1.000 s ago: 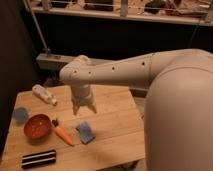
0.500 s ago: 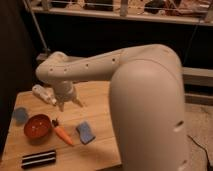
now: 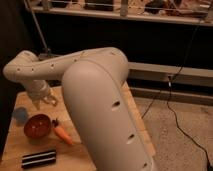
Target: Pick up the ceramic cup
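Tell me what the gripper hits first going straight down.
The gripper hangs behind the orange bowl; likely bare table first, maybe the bowl's rim, depth unclear. The ceramic cup lies off that line.

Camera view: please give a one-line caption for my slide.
The gripper hangs above the wooden table, close to the ceramic cup and the orange bowl.

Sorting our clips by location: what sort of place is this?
Likely a robot test lab: light wooden table, speckled bare floor, loose black cable across it. The pincer hangs over the table near the small blue-grey ceramic cup.
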{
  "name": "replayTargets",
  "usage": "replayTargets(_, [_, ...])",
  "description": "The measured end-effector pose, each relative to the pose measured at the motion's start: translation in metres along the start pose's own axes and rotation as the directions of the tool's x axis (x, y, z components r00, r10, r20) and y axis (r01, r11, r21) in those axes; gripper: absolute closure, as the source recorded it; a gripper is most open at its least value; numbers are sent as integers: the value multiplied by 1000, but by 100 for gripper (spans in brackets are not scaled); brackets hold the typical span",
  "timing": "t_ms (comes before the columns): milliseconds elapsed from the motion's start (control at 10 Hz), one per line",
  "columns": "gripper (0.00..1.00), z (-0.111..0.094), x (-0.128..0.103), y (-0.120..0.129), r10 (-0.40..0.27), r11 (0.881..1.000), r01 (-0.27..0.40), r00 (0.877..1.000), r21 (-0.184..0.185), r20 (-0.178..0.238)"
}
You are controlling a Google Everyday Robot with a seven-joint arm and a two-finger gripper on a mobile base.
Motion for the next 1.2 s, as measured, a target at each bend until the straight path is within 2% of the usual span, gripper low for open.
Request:
replayTargets(500, [35,29,-40,49,-94,993,96,995,-75,27])
replayTargets(800, [35,41,-48,73,-145,985,147,989,-91,26])
replayTargets(1000, [35,52,-51,94,-184,978,185,983,-94,23])
replayTargets(1200, [35,58,-56,103,-200,976,201,979,-87,29])
